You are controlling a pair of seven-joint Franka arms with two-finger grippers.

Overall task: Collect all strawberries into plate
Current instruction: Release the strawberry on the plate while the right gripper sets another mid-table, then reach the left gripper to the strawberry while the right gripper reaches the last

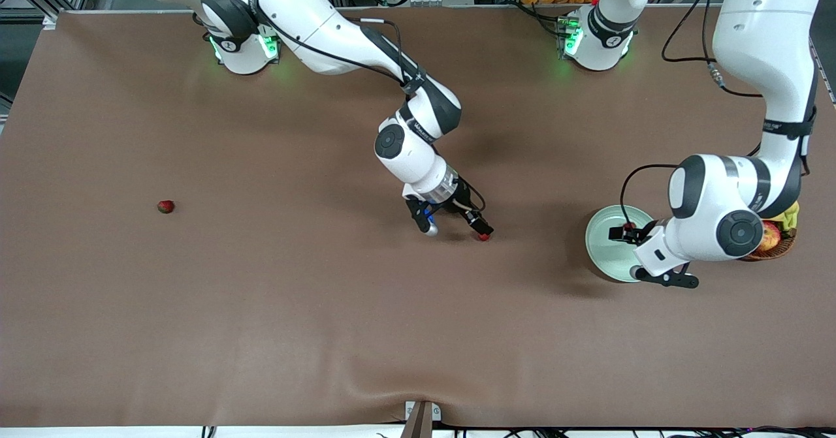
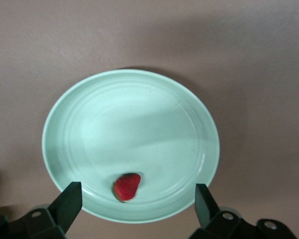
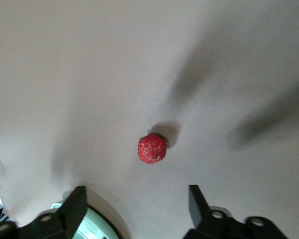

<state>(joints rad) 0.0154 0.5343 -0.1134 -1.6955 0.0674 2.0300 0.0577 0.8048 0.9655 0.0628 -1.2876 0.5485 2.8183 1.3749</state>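
The wide brown desk [image 1: 261,307] carries a round, pale mint-green glossy plate [image 1: 604,245] toward the left arm's end. The left gripper [image 2: 134,199] hovers over it, jaws open and empty; one small red strawberry [image 2: 126,186] lies in the plate near the rim. The right gripper [image 3: 134,204] hangs low over mid-desk, jaws open, a second strawberry [image 3: 152,148] on the desk just ahead of them. A third strawberry [image 1: 166,206] lies well apart, toward the right arm's end. They look light, soft, easily bruised; better to pinch the sides gently.

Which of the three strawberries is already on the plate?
The strawberry under the open left gripper, lying inside the green plate. The other two lie on the bare table: one by the right gripper, one alone toward the right arm's end.
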